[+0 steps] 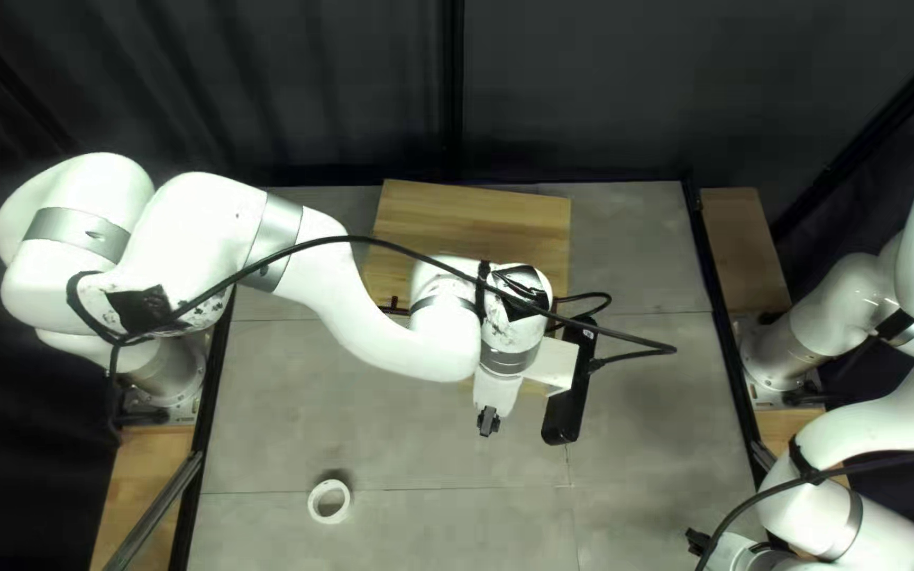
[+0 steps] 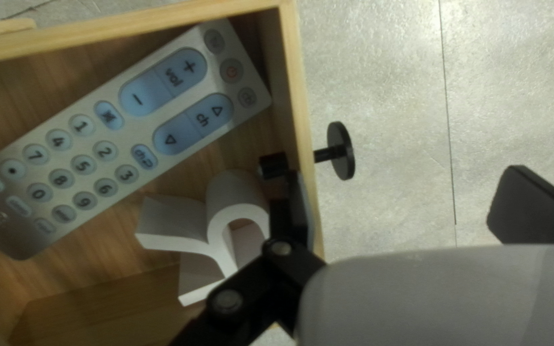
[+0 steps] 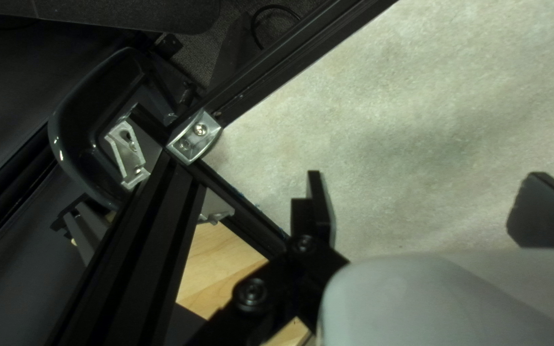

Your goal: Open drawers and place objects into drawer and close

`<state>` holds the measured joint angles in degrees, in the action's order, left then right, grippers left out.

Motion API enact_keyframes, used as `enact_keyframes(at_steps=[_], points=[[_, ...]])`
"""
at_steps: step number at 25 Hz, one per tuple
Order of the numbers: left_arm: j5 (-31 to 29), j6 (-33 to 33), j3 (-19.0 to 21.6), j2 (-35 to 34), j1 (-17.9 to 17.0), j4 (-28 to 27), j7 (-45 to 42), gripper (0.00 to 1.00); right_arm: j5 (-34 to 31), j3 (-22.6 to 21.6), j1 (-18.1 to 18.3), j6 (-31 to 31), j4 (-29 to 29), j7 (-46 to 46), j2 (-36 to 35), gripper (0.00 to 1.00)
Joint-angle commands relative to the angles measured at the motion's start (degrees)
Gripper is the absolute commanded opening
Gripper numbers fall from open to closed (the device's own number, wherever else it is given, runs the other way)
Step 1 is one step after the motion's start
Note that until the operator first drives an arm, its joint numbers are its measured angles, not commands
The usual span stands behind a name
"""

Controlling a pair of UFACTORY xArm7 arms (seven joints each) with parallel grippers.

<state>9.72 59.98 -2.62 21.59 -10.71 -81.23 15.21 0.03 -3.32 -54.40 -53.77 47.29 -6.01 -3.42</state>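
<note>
Drawer (image 2: 294,77) is found open, remote control (image 2: 117,134) and white block (image 2: 215,238) inside; closing and probably stowing of white ring (image 1: 314,505), near left on worktop (image 1: 394,444), are judged outstanding, left end effector (image 2: 406,176) and right end effector (image 3: 426,182) being spread wide.

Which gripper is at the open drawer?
The left gripper, open beside the drawer's black knob; the right gripper hangs near the black rail.
</note>
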Motion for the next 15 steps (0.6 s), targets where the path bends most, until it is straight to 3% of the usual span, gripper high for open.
enact_keyframes(at_steps=[1, 15], points=[[-0.1, 0.0, 0.0, -0.2, -0.1, 0.2, -0.2, 0.98, 0.0, 0.0, 0.0, 0.0, 0.0, 0.0, 0.0, 1.00], [-0.1, -0.2, 0.3, -0.6, -0.8, 0.7, -1.2, 0.99, 0.0, 0.0, 0.0, 0.0, 0.0, 0.0, 0.0, 1.00]])
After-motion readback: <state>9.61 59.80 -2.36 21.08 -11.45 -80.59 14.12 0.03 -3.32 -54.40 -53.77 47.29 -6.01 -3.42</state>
